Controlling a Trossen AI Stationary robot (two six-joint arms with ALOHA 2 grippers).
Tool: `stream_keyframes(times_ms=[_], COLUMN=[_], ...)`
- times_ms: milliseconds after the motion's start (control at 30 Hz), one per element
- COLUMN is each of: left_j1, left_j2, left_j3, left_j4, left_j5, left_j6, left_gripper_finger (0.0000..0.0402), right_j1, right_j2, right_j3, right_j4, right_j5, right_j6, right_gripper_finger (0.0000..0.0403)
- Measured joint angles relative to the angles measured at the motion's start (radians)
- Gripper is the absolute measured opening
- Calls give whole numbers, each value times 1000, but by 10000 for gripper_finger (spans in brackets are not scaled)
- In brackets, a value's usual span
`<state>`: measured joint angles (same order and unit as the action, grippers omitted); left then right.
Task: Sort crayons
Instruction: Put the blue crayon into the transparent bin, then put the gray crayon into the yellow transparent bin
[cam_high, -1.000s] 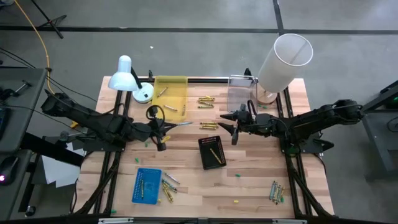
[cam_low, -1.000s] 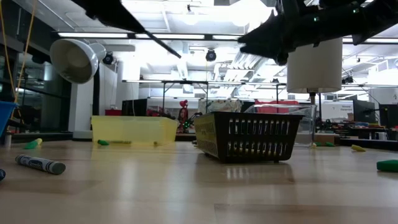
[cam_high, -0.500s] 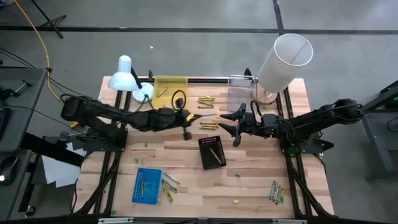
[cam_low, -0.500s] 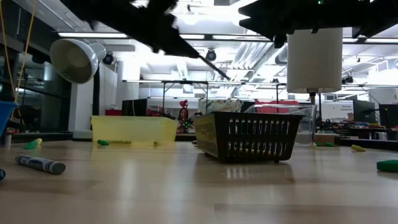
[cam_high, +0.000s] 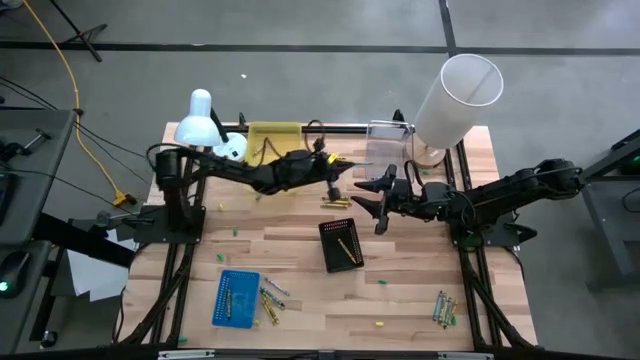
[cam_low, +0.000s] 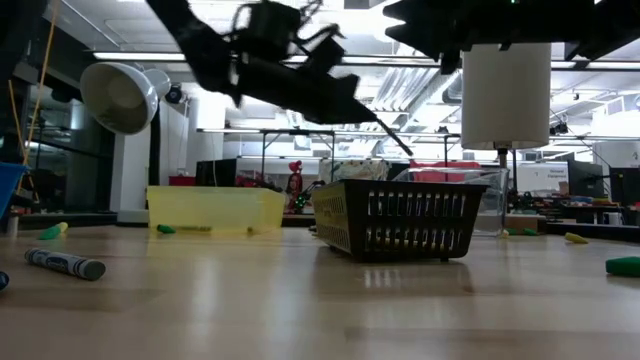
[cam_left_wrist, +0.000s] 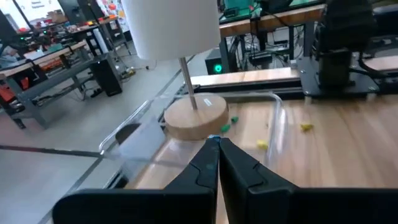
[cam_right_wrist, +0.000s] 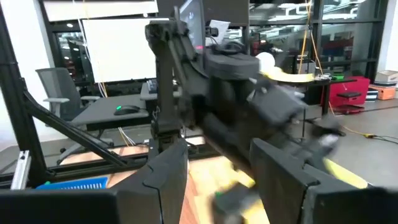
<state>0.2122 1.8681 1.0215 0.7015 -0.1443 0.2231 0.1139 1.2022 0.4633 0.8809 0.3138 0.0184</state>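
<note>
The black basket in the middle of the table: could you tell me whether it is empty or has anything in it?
Not empty. The high view shows one yellow crayon lying inside the black basket.

A wooden table (cam_high: 300, 300) carries several containers. A yellow tray (cam_high: 272, 140) sits at the far edge, beside a white desk lamp (cam_high: 200, 122). A clear tray (cam_high: 385, 150) lies near a tall white lampshade (cam_high: 455, 98) on a round wooden base (cam_left_wrist: 194, 118). A black basket (cam_high: 340, 245) stands mid-table, and a blue tray (cam_high: 236, 297) rests near the front left. A yellow cable (cam_high: 70, 70) trails over the grey floor (cam_high: 320, 25).
</note>
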Motion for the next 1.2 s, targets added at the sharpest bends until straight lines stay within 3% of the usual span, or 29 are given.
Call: stream_keyframes(times_ms=[333, 567, 967, 1067, 1200], left_j1=[43, 47, 47, 47, 47], left_j2=[154, 168, 156, 98, -49], left_j3=[238, 281, 281, 280, 280], left_j4=[-52, -96, -119, -235, -556], left_j5=[71, 71, 56, 22, -49], left_j6=[44, 84, 93, 103, 101], left_gripper_finger=[1, 8, 145, 169, 183], right_j1=[0, 7, 7, 7, 7], right_j2=[0, -1, -1, -1, -1], right_j3=[0, 0, 0, 0, 0], right_j4=[7, 7, 7, 6, 0], right_j5=[-38, -41, -41, -41, -41], right_j6=[0, 0, 0, 0, 0], right_gripper_finger=[169, 169, 169, 169, 169])
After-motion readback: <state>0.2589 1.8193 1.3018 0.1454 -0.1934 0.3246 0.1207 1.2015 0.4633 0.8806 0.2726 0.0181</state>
